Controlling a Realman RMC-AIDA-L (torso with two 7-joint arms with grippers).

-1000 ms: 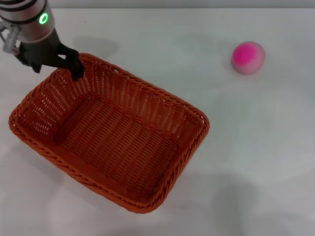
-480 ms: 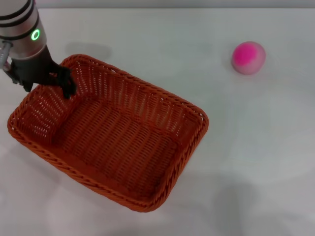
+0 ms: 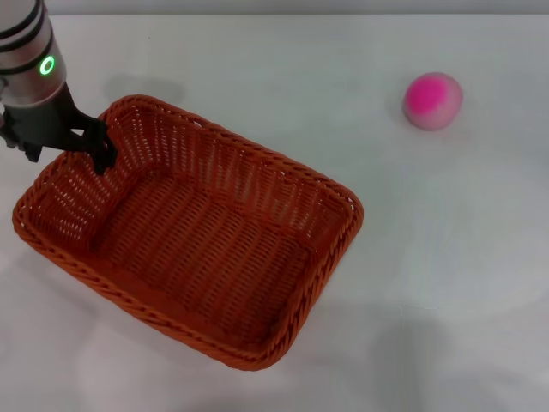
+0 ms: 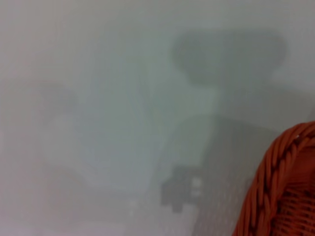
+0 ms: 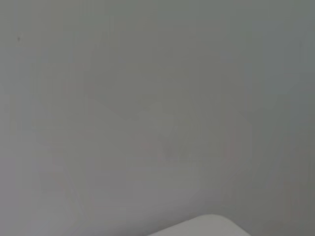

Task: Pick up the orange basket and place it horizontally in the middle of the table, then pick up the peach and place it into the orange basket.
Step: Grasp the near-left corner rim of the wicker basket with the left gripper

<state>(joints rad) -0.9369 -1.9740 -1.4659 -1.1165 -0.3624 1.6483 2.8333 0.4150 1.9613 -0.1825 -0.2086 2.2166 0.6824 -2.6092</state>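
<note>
The orange basket (image 3: 206, 249) lies at an angle on the left half of the white table (image 3: 429, 257), with nothing inside it. My left gripper (image 3: 67, 157) is at the basket's far left corner. One dark finger (image 3: 103, 154) reaches inside the rim and another dark part sits outside it, so the jaws look open across the rim. The left wrist view shows only a piece of the basket's braided rim (image 4: 275, 196) over the table. The pink peach (image 3: 433, 99) rests alone at the far right. My right gripper is out of view.
Bare white tabletop surrounds the basket and the peach. The right wrist view holds only grey surface and a pale rounded edge (image 5: 202, 227) at its border.
The basket's far corner shifted slightly left with the left gripper, then stayed still. The gripper kept sliding left along the rim.
</note>
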